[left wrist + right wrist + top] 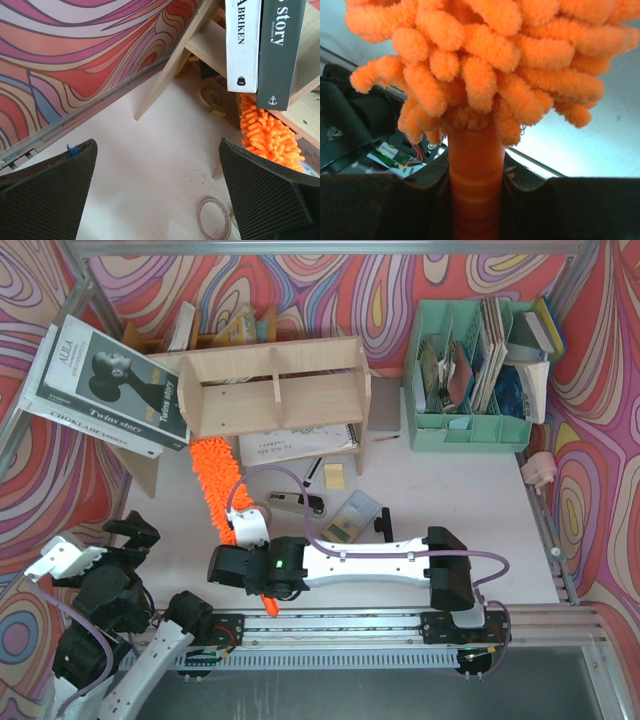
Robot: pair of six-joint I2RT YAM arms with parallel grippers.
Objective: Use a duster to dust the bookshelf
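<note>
My right gripper clamped tight on duster handle; left gripper fully spread, empty. Duster head at bookshelf lower-left corner. Risk: sweep nudges leaning books, toppling them.

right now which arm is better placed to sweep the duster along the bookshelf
Right. The right end effector is shut on the duster, whose fluffy head lies by the bookshelf's left end. The left end effector is open and holds nothing.
</note>
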